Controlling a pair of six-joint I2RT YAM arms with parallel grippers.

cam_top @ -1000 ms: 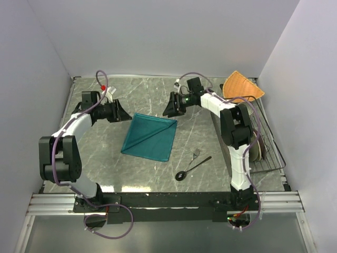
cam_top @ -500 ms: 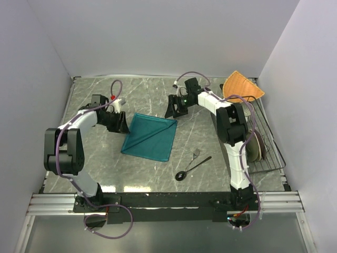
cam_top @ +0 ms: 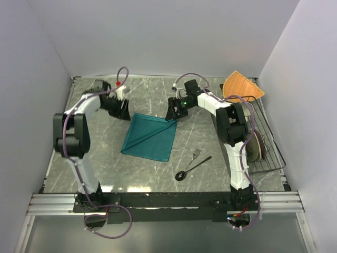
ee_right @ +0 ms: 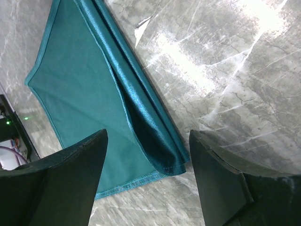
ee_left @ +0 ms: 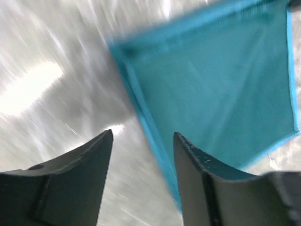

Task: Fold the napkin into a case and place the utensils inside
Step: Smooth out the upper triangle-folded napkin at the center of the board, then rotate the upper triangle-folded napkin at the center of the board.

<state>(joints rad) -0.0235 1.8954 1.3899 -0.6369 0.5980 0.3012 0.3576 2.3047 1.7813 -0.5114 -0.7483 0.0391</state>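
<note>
The left gripper (cam_top: 122, 109) has swung across to a far corner of the napkin (cam_top: 150, 136), jaws apart and empty. The right gripper (cam_top: 172, 112) straddles the opposite folded corner, likewise unclenched. The cloth looks limp, light and slick, so pinch both layers at the corners.

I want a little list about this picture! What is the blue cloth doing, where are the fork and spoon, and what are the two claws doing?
napkin: teal, folded over, lying flat on the table
fork: on the table, outside the napkin, to its near right
spoon: dark, beside the fork
left claw: open, by the napkin's far left corner, holding nothing
right claw: open, over the napkin's far right corner, holding nothing
orange cloth: far right corner of the table
</note>
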